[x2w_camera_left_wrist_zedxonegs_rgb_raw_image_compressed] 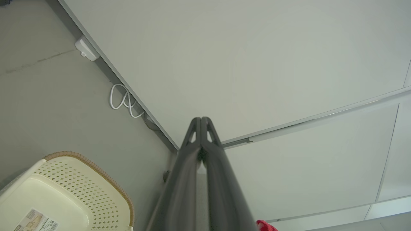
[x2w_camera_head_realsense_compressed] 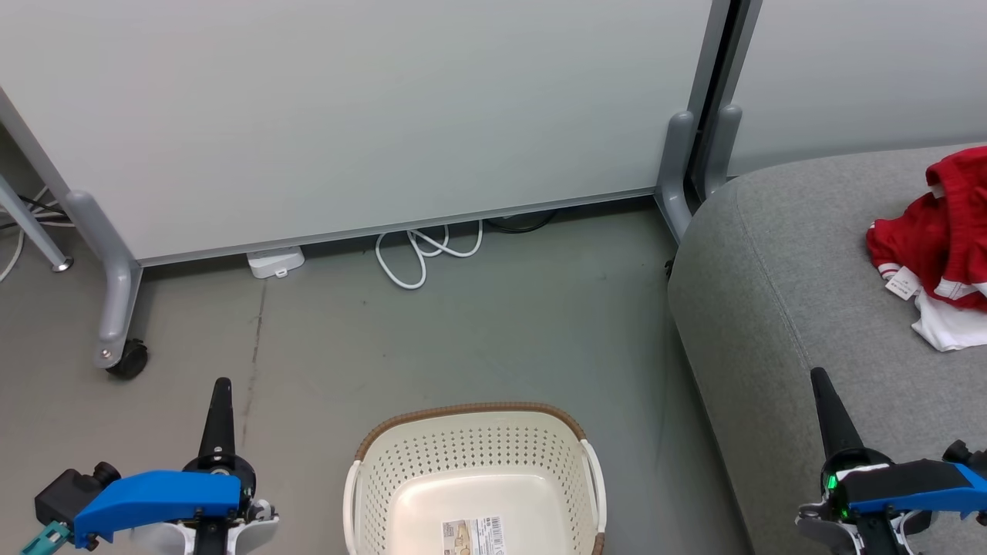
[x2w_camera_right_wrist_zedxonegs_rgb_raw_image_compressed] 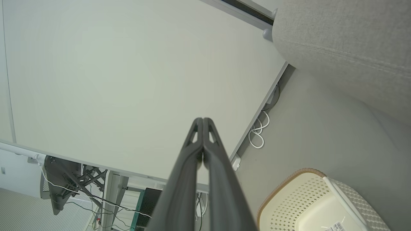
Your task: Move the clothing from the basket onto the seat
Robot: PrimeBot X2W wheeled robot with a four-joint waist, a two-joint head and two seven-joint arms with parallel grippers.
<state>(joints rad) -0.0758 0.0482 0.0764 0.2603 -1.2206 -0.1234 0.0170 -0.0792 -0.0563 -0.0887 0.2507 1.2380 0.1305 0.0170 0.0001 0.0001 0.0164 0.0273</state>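
Seemingly we are at or near the end of the task. Our seat point(x2w_camera_head_realsense_compressed: 779, 324), the big grey cushion on the right, carries the clothing point(x2w_camera_head_realsense_compressed: 937, 231) on its far right part. It is a red heap with white trim and a white tag point(x2w_camera_head_realsense_compressed: 902, 285).

The heap lies well apart from the basket point(x2w_camera_head_realsense_compressed: 470, 455), which stands on the floor near us, just left of the seat. The part of the basket's bottom that we can see is bare but for a paper label point(x2w_camera_head_realsense_compressed: 473, 536).

Our left gripper point(x2w_camera_head_realsense_compressed: 221, 385) hangs over the floor left of the basket, and our right gripper point(x2w_camera_head_realsense_compressed: 820, 379) over the seat's near part. In both wrist views the two fingers are pressed together with nothing between them. We judge the move done, with at most a check of the basket left.

Some things we cannot see. The seat and the heap both run off the right edge, so we cannot count the garments or find any numerals. The basket's near end is cut off at the bottom edge, so something small could lie there. The print on the label and the tag is too small to read.
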